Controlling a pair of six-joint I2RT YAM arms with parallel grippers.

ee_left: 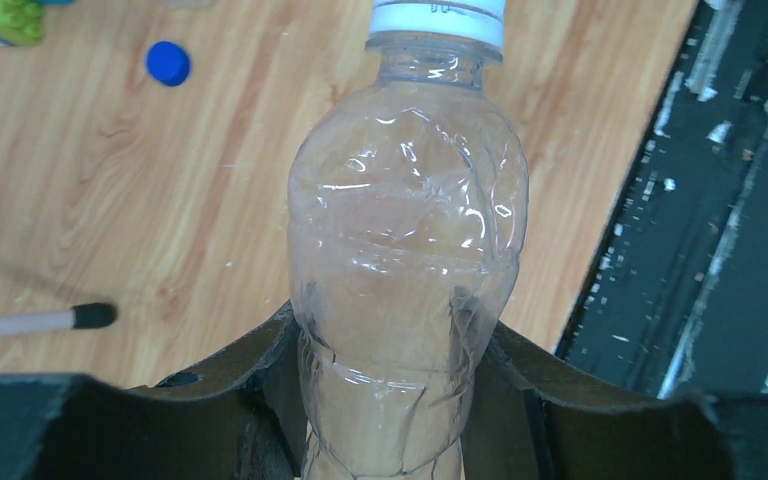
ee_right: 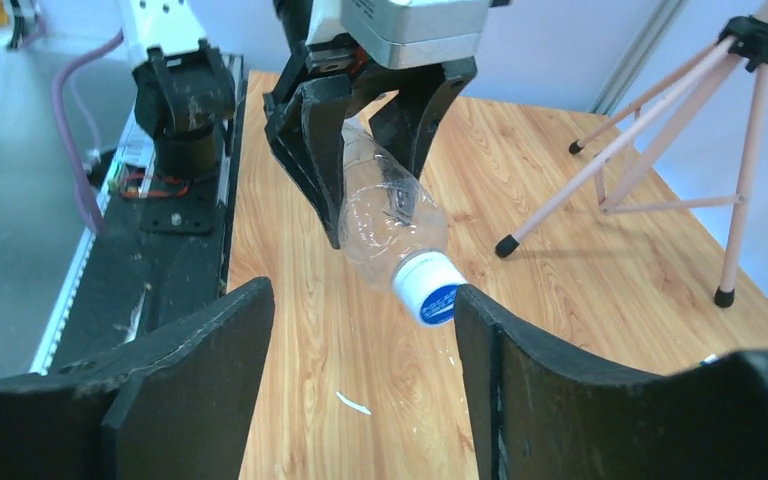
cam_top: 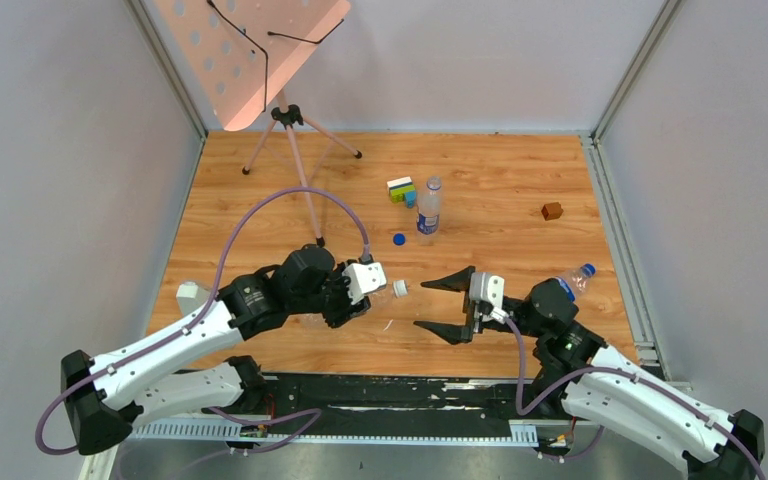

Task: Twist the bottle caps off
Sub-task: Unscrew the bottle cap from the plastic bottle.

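Note:
My left gripper [cam_top: 348, 300] [ee_left: 395, 400] is shut on the body of a clear unlabelled bottle [cam_top: 385, 293] [ee_left: 410, 230] [ee_right: 390, 215], held level above the table. Its whitish cap [cam_top: 400, 288] [ee_left: 438, 18] [ee_right: 428, 288] points toward my right gripper [cam_top: 440, 305] [ee_right: 360, 310]. That gripper is open, and the cap sits just beside its right finger [ee_right: 500, 350]. A labelled bottle [cam_top: 428, 210] stands further back with a loose blue cap [cam_top: 398, 239] [ee_left: 168, 63] near it. Another bottle [cam_top: 572, 282] with a blue cap [cam_top: 588, 269] lies by the right arm.
A toy block cluster [cam_top: 401, 190] [ee_left: 5, 20] sits behind the standing bottle. A brown cube [cam_top: 552, 211] lies at the right. A pink tripod stand [cam_top: 290, 140] [ee_right: 660, 130] stands at the back left. A white scrap [ee_right: 353, 403] lies on the table between the grippers.

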